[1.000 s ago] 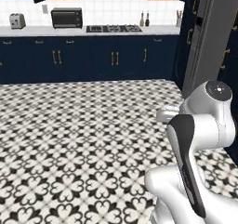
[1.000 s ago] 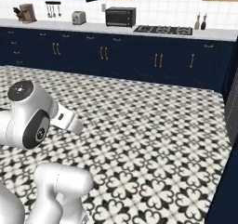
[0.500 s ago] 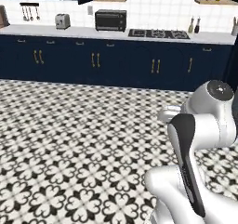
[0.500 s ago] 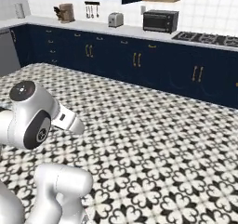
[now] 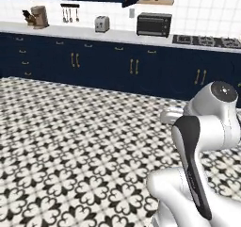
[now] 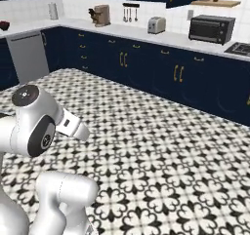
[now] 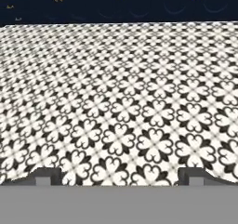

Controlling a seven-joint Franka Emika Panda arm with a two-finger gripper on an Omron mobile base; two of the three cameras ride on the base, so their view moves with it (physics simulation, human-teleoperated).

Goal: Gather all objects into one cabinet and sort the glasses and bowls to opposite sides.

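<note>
My gripper [image 7: 120,176] points low over the black-and-white patterned floor [image 7: 125,102]. Its two dark fingertips [image 7: 48,175] stand wide apart with nothing between them, so it is open. The wooden bowl, the red cup, the salmon-orange cup and the tall navy cabinet are out of view. A small dark reddish thing [image 6: 4,25] sits on the counter at the far left of the right base view, too small to identify. My arm [image 5: 207,127] is folded close above the base.
Navy base cabinets with brass handles [image 5: 117,68] run along the far wall under a white counter. On it stand a grey toaster [image 5: 101,23], a black toaster oven [image 5: 154,24] and a coffee machine [image 5: 39,15]. A steel dishwasher front [image 6: 28,56] is at the left. Open floor lies ahead.
The whole picture has slid to the right in both base views, so the base has turned left. The arm keeps the same folded pose.
</note>
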